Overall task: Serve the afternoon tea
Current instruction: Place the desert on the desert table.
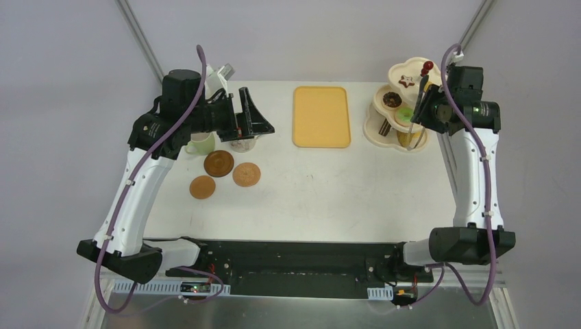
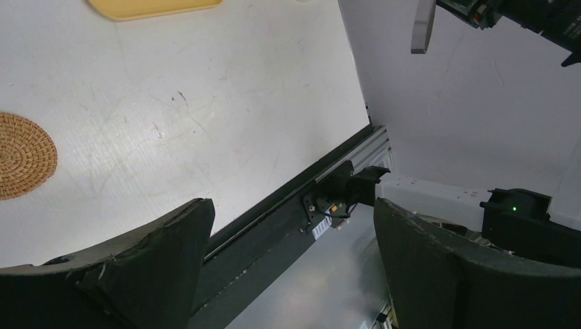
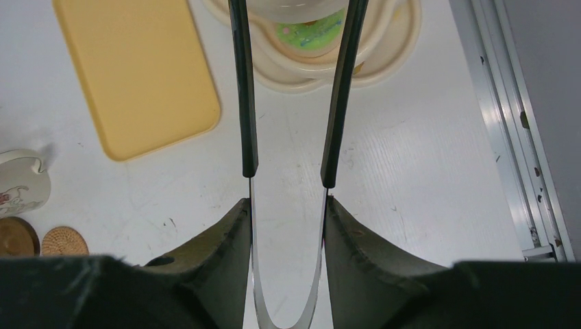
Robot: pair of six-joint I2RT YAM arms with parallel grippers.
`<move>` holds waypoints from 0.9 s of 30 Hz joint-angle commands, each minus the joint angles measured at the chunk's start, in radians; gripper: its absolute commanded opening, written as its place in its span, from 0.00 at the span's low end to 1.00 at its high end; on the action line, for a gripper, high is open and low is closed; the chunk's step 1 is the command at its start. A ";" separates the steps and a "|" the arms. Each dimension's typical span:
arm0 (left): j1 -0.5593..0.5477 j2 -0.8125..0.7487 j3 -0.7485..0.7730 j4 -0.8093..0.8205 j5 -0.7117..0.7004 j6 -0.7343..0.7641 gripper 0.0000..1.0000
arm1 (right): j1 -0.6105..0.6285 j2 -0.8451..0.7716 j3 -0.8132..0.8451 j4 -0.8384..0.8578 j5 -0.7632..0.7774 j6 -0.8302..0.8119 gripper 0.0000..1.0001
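Right wrist view: black-handled metal tongs [image 3: 243, 103] are seen gripped in the right claw [image 3: 286, 205], which is narrowed onto their sprung end. The long axis of the tongs runs straight ahead from the claw to the cream three-tier stand [image 3: 401, 41]. A small green toy pastry [image 3: 308, 33] on one tier is framed between the two arms, though the tips are cut off from view. The stand is set at the far right of the white surface [image 1: 329, 192], just beside the right arm, so that arm is judged the nearer. The left claw [image 1: 250, 120] is spread wide with nothing in it, near a pale ceramic mug [image 1: 201, 144] at far left, well apart from the stand.
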 commanded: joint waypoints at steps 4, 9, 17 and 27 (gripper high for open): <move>-0.028 0.012 0.082 -0.025 -0.029 0.067 0.91 | -0.057 0.067 0.078 -0.016 -0.030 -0.040 0.00; -0.030 0.026 0.102 -0.028 -0.034 0.071 0.91 | -0.061 0.113 0.122 -0.025 -0.029 -0.040 0.00; -0.030 0.033 0.104 -0.022 -0.044 0.065 0.91 | -0.061 0.148 0.139 -0.034 -0.030 -0.040 0.09; -0.030 0.033 0.097 -0.019 -0.047 0.064 0.91 | -0.061 0.162 0.145 -0.031 -0.060 -0.042 0.33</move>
